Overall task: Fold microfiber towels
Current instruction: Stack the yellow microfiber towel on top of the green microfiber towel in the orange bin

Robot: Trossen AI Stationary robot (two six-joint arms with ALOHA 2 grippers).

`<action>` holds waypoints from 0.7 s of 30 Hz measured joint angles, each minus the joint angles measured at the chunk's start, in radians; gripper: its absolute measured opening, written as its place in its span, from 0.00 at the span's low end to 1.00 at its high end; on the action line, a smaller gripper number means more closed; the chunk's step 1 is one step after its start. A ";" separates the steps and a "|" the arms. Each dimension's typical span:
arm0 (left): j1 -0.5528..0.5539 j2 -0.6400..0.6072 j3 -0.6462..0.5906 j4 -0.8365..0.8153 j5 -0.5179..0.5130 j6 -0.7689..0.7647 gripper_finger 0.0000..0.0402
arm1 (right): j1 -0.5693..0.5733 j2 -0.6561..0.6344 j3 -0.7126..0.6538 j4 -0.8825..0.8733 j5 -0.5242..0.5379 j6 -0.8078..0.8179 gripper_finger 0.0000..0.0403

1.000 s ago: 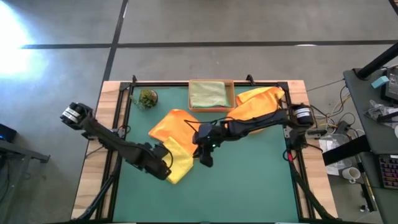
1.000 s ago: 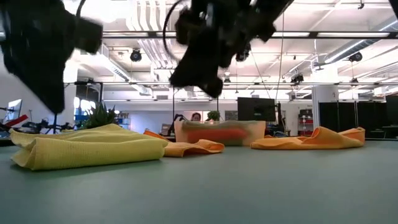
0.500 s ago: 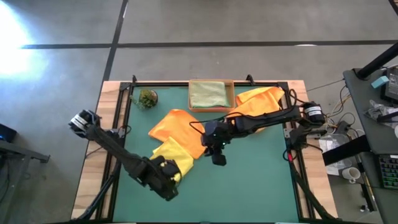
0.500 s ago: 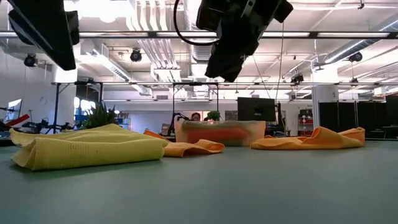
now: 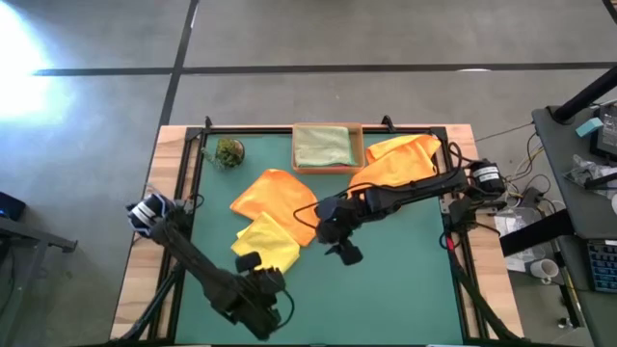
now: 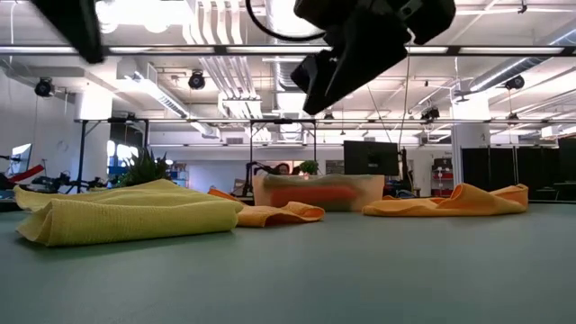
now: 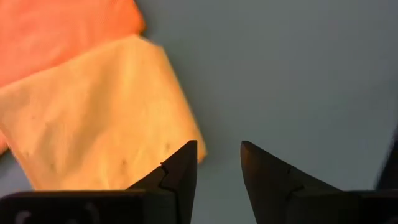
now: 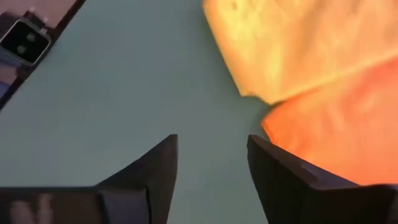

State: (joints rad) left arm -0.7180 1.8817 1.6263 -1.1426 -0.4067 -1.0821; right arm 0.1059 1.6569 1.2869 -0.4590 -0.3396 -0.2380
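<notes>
On the worktop, the yellow towel lies at centre, overlapping an orange towel at 12. Right pincer hovers at 3, left pincer at 6, both parted, empty. Tray beyond.

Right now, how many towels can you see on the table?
4: a yellow towel folded near the left claw, an orange towel touching it, another orange towel by the far right corner, and a sage towel in the tray. More may hide underneath.

yellow towel, orange towel, green mat
</notes>
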 joint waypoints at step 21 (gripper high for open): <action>0.070 0.041 -0.040 -0.011 0.095 -0.011 0.50 | 0.060 0.113 0.000 0.230 0.001 -0.198 0.49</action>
State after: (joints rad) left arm -0.6480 1.9224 1.5862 -1.1535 -0.3119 -1.0929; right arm 0.1661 1.7696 1.2865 -0.2287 -0.3385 -0.4364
